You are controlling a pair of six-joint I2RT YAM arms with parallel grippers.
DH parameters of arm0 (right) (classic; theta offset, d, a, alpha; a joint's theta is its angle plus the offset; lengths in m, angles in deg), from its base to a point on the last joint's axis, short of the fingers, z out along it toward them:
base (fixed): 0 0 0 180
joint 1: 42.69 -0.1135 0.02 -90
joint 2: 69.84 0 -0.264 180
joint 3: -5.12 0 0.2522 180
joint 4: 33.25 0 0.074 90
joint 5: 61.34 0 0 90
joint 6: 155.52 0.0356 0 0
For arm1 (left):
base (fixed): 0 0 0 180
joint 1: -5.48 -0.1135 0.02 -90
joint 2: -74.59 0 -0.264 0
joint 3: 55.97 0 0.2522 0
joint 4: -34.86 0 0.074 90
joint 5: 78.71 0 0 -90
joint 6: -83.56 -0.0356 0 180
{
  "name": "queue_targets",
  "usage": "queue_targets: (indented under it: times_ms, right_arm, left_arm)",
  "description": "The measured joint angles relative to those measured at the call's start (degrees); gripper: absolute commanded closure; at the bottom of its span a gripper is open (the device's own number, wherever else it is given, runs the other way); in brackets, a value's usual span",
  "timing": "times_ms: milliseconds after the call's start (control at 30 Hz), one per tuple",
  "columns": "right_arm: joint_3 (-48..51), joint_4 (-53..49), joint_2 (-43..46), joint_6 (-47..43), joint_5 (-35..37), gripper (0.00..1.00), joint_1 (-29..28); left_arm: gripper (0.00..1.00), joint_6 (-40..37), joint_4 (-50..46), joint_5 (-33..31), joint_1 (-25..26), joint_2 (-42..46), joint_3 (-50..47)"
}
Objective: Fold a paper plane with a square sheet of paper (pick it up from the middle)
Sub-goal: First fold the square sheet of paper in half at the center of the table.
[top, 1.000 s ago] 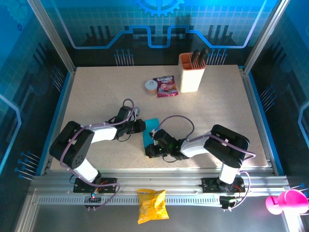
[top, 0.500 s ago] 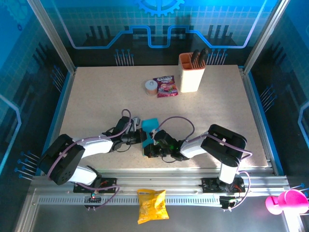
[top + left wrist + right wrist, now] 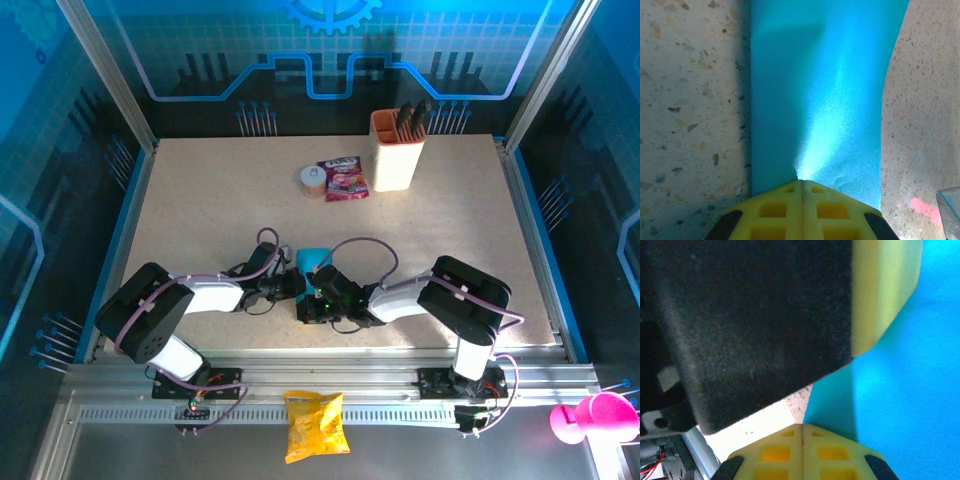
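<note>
I am watching the left jaws [image 3: 802, 182] clenching with their yellow tips pressed together, and they are pinching the near edge of the cyan-blue paper sheet [image 3: 815, 90]; the paper is puckering where it is meeting the seam between the tips. From there the sheet is running away from the left wrist camera as a long folded strip lying on the speckled desk [image 3: 690, 100].

The right jaws [image 3: 802, 427] are also clenching, tips together, and they are sitting right at an edge of the same paper [image 3: 900, 405]. I cannot tell whether any paper is caught between them. The left arm's black body and one yellow fingertip [image 3: 885, 295] are crowding in close above them.

From overhead, both sets of jaws are meeting tip to tip at the paper [image 3: 313, 259], left [image 3: 290, 283] and right [image 3: 312, 300]. Taking the orange-and-cream knife block [image 3: 397, 150] as my mark, the paper is lying well nearer the arm bases than the block and to its left. A red-purple snack packet [image 3: 343, 178] is lying just left of the block, with a small round pale object [image 3: 312, 179] beside it, further left. A yellow crisp bag [image 3: 315, 425] is resting off the desk on the near rail, well apart from the block.
</note>
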Motion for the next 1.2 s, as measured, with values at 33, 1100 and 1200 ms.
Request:
queue_targets:
  times_ms: [33,1100,1200]
  right_arm:
    - [-0.42,-0.87,-0.04,-0.04,0.09,1.0,-0.02]
    - [-0.42,1.66,-1.75,0.07,1.42,1.0,0.02]
    - [-0.39,2.27,-1.86,0.04,2.25,1.0,0.04]
  left_arm:
    - [1.0,0.0,-0.59,-0.24,0.0,-0.09,0.44]
    - [1.0,-5.92,-13.44,1.55,-7.74,-13.94,20.61]
    - [1.0,-6.47,-15.13,2.99,-8.35,-15.54,22.97]
